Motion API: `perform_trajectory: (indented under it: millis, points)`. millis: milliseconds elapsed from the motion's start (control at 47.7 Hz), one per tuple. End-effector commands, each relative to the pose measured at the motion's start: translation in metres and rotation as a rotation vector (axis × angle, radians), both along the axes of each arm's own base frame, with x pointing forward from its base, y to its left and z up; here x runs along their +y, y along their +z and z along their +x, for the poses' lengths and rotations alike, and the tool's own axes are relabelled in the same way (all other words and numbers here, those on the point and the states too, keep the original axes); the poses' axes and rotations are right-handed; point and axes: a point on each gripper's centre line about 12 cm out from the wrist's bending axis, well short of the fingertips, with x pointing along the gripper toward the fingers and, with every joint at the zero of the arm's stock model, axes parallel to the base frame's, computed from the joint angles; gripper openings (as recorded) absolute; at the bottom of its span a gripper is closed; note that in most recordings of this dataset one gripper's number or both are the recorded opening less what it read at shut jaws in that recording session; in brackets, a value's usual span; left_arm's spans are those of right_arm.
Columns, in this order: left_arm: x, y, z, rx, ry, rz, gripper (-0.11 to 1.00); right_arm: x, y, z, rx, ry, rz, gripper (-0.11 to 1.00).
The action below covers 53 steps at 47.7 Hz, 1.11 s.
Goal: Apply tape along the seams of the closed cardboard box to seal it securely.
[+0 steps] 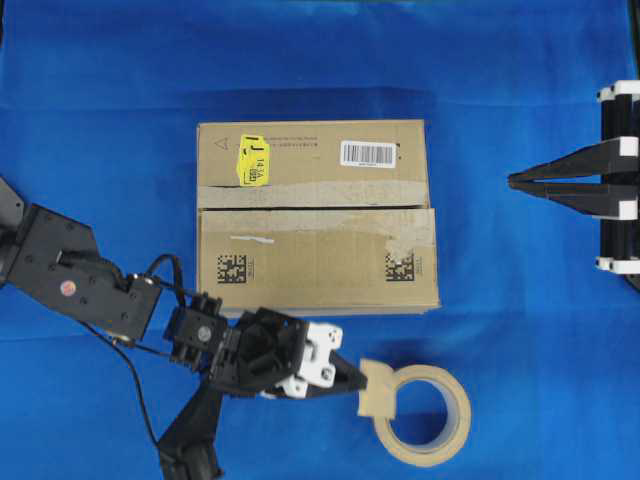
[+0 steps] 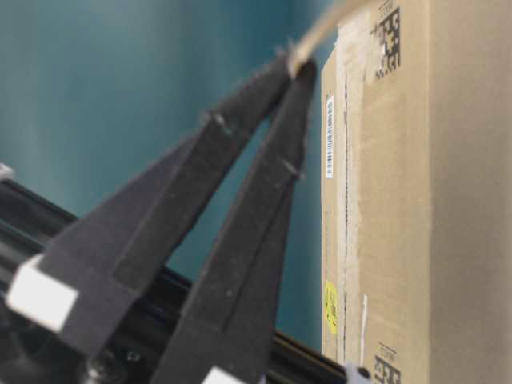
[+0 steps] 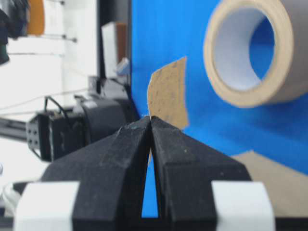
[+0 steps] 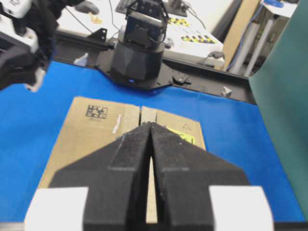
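Note:
The cardboard box [image 1: 316, 262] lies flat in the middle of the blue table, and its seam [image 1: 310, 207] runs left to right between the two top flaps, edged by pale old tape. In front of the box, my left gripper [image 1: 352, 385] is shut on the edge of the tape [image 1: 378, 388], a small tan square held just off the tape roll [image 1: 425, 415]. In the left wrist view the tape [image 3: 168, 94] stands up from the closed tips [image 3: 150, 119]. My right gripper [image 1: 512, 181] is shut and empty, well right of the box, pointing at it [image 4: 96, 139].
A yellow sticker [image 1: 254, 160] and a white barcode label [image 1: 368, 152] sit on the far flap. Blue cloth [image 1: 520, 320] covers the table around the box. The left arm's base [image 4: 139, 48] stands beyond the box in the right wrist view.

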Motion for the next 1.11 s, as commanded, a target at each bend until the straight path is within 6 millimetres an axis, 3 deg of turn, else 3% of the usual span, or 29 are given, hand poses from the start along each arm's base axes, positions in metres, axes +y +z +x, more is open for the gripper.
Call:
perform_trajectory:
  millis: [0,524,733,1089]
  points:
    - [0.017,0.019,-0.004,-0.044,0.034,-0.014,0.01,0.0,0.01,0.002,-0.024,-0.001,0.003,0.0]
    - [0.115,0.014,-0.035,-0.02,0.245,0.022,0.01,0.0,0.006,0.005,-0.006,-0.001,0.003,0.0]
    - [0.132,0.012,-0.036,-0.01,0.278,0.051,0.01,0.0,0.001,0.008,0.012,-0.001,0.005,0.0]
    - [0.145,-0.003,-0.041,0.106,0.303,0.071,0.01,0.0,0.0,0.01,0.018,-0.001,0.005,0.0]
